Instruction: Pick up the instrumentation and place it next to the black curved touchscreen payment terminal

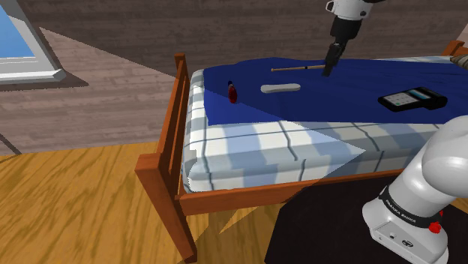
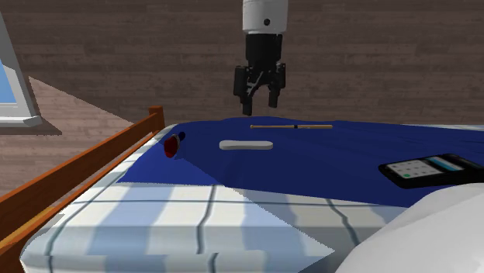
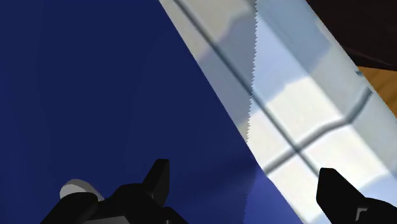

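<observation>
My black gripper [image 1: 330, 66] [image 2: 261, 101] hangs open above the blue blanket [image 1: 360, 79], a short way over the bed. Just below it lies a thin brown rod [image 1: 298, 68] [image 2: 292, 126], with the gripper over the end farther from the terminal. A white elongated bar [image 1: 280, 88] [image 2: 246, 145] lies closer to the bed's front edge. The black touchscreen payment terminal [image 1: 411, 98] [image 2: 430, 167] rests on the blanket toward the shoulder view's right. In the wrist view the fingers [image 3: 159, 181] stand apart over bare blanket, a rounded white end [image 3: 79, 189] beside one of them.
A small red and dark object [image 1: 232, 92] [image 2: 171, 146] sits near the blanket's corner. The bed has a plaid sheet [image 1: 255, 146] and a wooden footboard [image 1: 169, 142]. A window [image 1: 15, 45] is at the shoulder view's left.
</observation>
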You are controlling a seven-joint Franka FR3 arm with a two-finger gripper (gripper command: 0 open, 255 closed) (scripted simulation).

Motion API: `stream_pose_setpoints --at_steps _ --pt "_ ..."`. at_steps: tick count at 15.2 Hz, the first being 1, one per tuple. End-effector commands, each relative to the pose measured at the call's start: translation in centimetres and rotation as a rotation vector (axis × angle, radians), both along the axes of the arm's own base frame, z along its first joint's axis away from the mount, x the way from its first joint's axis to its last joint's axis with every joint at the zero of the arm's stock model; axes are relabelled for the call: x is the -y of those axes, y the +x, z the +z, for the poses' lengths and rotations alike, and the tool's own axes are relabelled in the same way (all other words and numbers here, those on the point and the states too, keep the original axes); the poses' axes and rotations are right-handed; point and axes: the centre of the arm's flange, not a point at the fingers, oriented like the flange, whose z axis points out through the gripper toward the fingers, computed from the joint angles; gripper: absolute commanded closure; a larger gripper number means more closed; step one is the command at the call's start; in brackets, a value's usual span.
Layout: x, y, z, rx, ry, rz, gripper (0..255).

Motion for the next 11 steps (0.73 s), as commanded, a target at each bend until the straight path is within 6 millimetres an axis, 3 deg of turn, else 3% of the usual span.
stream_pose_setpoints --at_steps 1,11 --pt "1.5 2.0 -1.2 -0.005 0.0 0.056 0" --pt "8.4 12.1 -7.3 -0.029 0.011 0.315 0"
